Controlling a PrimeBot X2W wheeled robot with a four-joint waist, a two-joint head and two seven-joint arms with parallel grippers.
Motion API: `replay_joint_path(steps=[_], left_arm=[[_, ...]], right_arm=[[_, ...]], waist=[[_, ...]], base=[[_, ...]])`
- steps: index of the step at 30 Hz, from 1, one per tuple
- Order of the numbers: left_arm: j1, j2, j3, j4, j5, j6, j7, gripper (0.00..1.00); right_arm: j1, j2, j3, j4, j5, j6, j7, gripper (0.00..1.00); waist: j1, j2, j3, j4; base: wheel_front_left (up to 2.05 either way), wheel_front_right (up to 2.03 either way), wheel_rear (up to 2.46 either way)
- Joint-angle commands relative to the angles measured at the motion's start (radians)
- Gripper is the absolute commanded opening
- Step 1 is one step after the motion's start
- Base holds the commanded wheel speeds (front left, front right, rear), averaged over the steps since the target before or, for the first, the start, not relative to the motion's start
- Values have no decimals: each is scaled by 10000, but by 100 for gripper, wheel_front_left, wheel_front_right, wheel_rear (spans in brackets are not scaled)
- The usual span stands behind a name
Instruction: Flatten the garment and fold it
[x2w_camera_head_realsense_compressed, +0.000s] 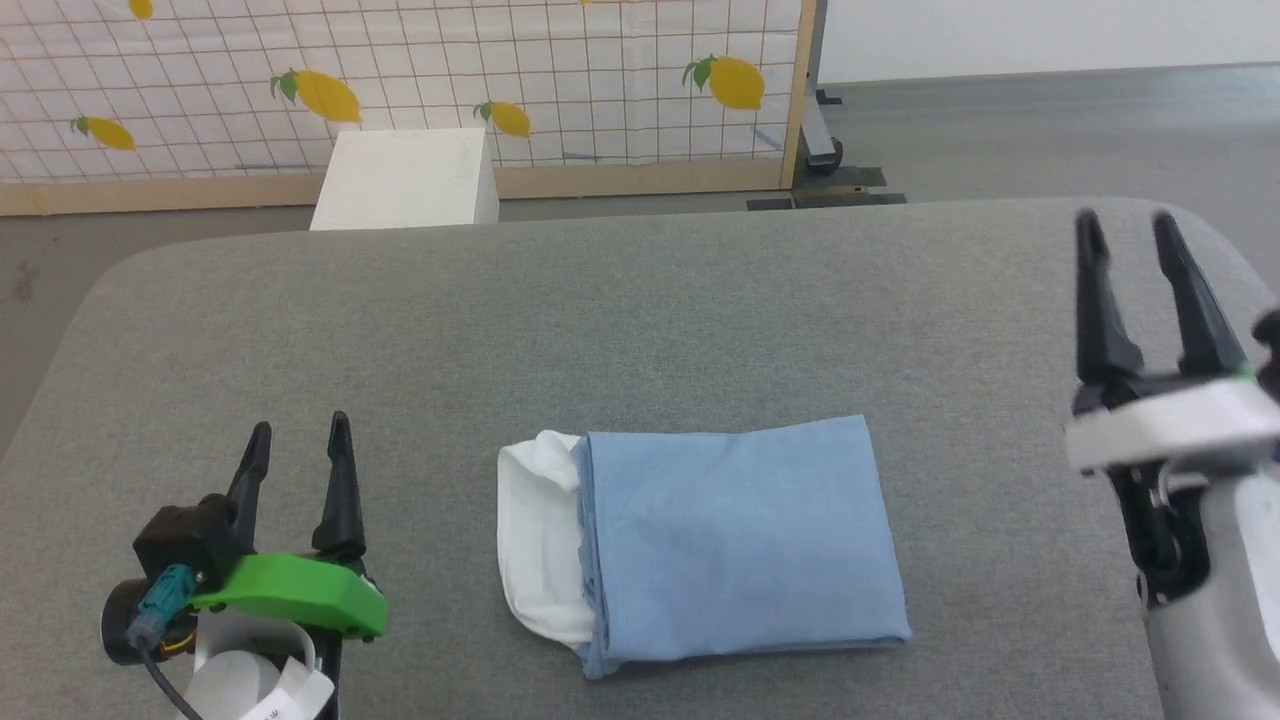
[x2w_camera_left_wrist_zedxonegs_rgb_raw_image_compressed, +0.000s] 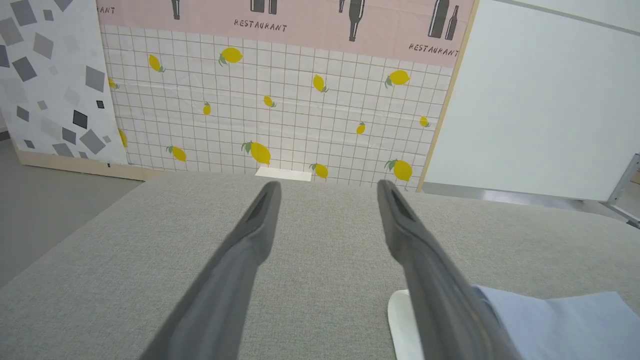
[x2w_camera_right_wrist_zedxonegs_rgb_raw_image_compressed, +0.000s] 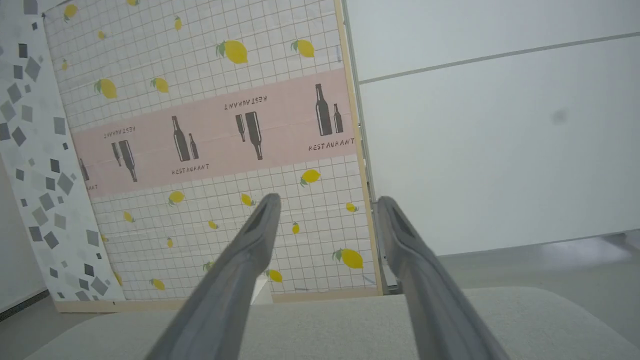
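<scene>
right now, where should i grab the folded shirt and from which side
Probably the right edge of the shirt, coming in from the right with the right tool. That edge looks like one smooth closed fold, while the left edge shows loose stacked layers and white fabric poking out that could slip.

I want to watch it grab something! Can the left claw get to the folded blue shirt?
Probably yes. The left claw is open, and just grey table lies between it and the folded blue shirt, so the way looks free.
</scene>
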Motion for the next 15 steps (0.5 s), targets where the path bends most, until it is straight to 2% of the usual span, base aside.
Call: replay_joint_path(steps=[1, 7, 15], left_arm=[[165, 0, -31, 24, 117, 103, -31, 100], [228, -3, -240, 95, 352, 263, -32, 100], [254, -24, -535, 403, 456, 272, 33, 100]], right_arm=[[445, 206, -362, -139, -249, -15, -79, 100], [1932, 770, -1258, -546, -1012, -15, -111, 100], [3148, 1036, -934, -735, -1635, -15, 109, 100]], waist=[[0, -1, -15, 30], [0, -1, -69, 162], [0, -1, -161, 392]], base=[[0, 0, 0], [0, 0, 0], [0, 0, 0]])
